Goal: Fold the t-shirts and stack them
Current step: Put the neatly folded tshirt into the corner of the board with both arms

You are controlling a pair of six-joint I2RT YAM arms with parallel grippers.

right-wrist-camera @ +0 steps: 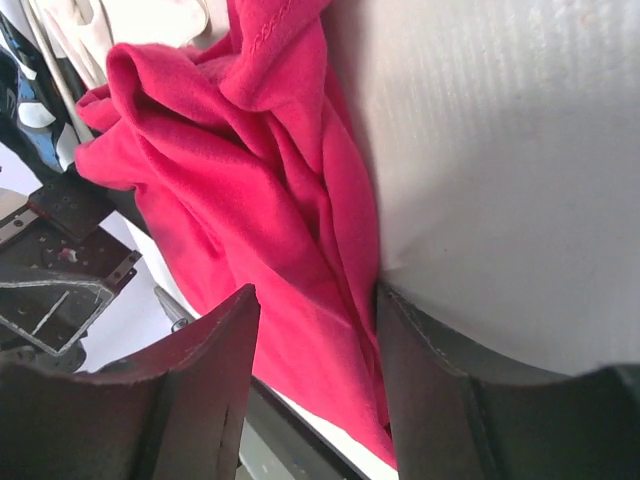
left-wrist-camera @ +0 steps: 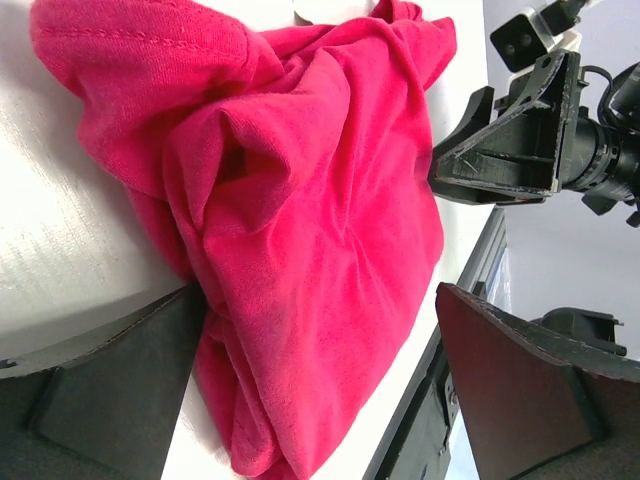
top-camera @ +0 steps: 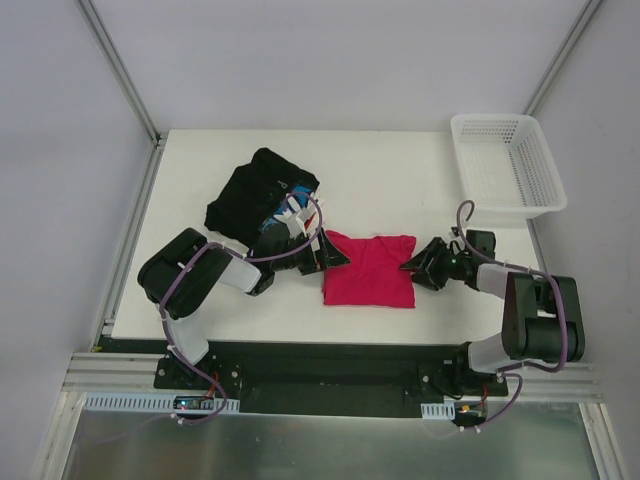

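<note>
Now: one pink tee [top-camera: 368,272], one black tee [top-camera: 250,192], one basket [top-camera: 505,165].

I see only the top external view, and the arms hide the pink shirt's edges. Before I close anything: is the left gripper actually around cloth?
Observer: Yes. The left gripper stands wide open, the pink t-shirt edge lying between its fingers.
Operator: And the right one?
Observer: On the right gripper, a fold of the shirt fills the gap between the fingers; whether it pinches, I cannot tell.
</note>
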